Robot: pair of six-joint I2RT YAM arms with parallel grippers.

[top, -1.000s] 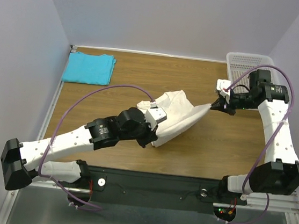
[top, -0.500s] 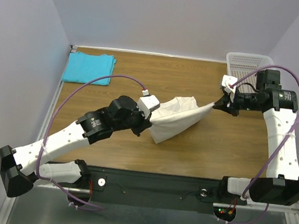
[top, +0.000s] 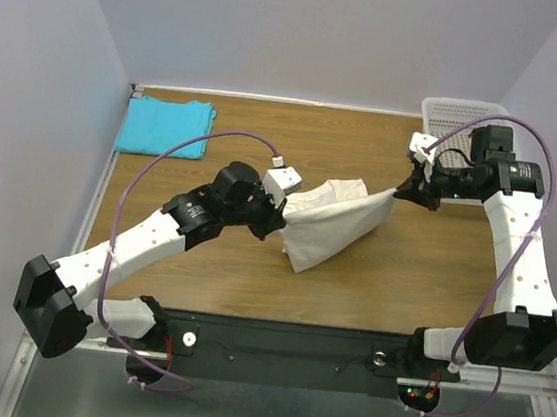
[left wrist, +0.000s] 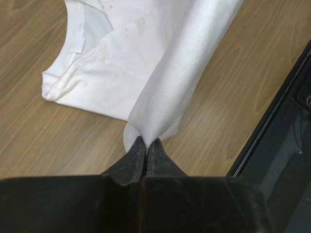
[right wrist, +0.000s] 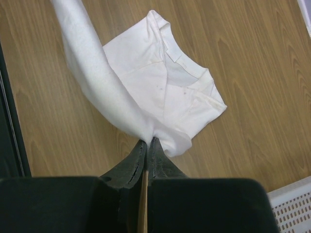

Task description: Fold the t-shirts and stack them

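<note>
The large cream-white cotton t-shirt [top: 336, 220] hangs over the middle of the brown wood-grain bench [top: 201, 270], one edge pulled into a taut band between the two arms while its collar end lies crumpled on the boards below. The left gripper [top: 280, 217] is pinched tight on the near-left end of that edge, cloth bunching out from between its closed black fingers in the left wrist view [left wrist: 144, 143]; the right gripper [top: 398, 194] is likewise clamped on the far-right end [right wrist: 146, 143]. Over the past second the left arm has moved level away from the bench's near edge, carrying its corner along, while the right gripper has held almost the same spot; the shirt, earlier a looser heap between them, now spans a longer, straighter line. That suggests the pair is spreading the garment flat before any fold, so the folding proper is not yet begun. The turquoise blue t-shirt [top: 167, 126] lies folded at the far-left corner, well apart, awaiting the stack. A white plastic mesh basket [top: 457, 115] stands at the far-right corner.
</note>
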